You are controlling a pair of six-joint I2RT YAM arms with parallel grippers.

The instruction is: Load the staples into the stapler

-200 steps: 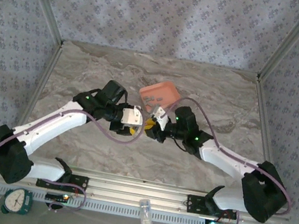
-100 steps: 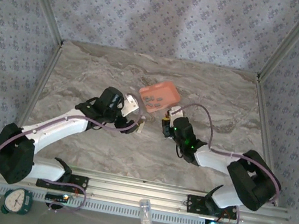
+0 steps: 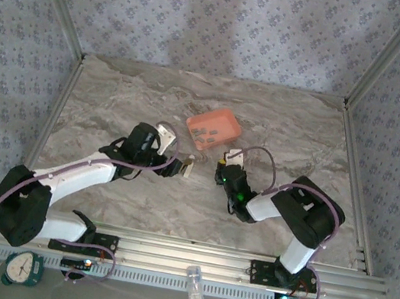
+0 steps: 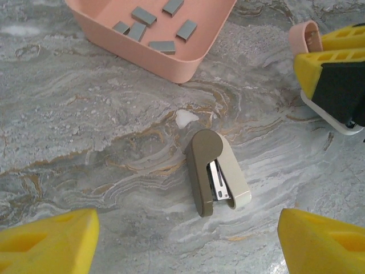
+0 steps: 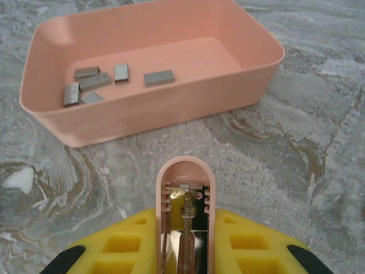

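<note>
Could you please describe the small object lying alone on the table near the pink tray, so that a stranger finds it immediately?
On the marbled grey table, find the salmon-pink tray. On bare table near its corner, toward the arms, lies a stapler piece. Unlike the flat grey staples inside the tray, it is rounded, brown over cream, with a metal channel showing.

Stapler (image 4: 215,173) flat on table (image 4: 85,142) — staples (image 4: 144,16) in tray (image 4: 165,63) beyond.

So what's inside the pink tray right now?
Six grey staples lie loose on the floor of the tray, mostly toward one end. Nothing covers them; its near wall hides just a sliver of floor from the right wrist camera.
</note>
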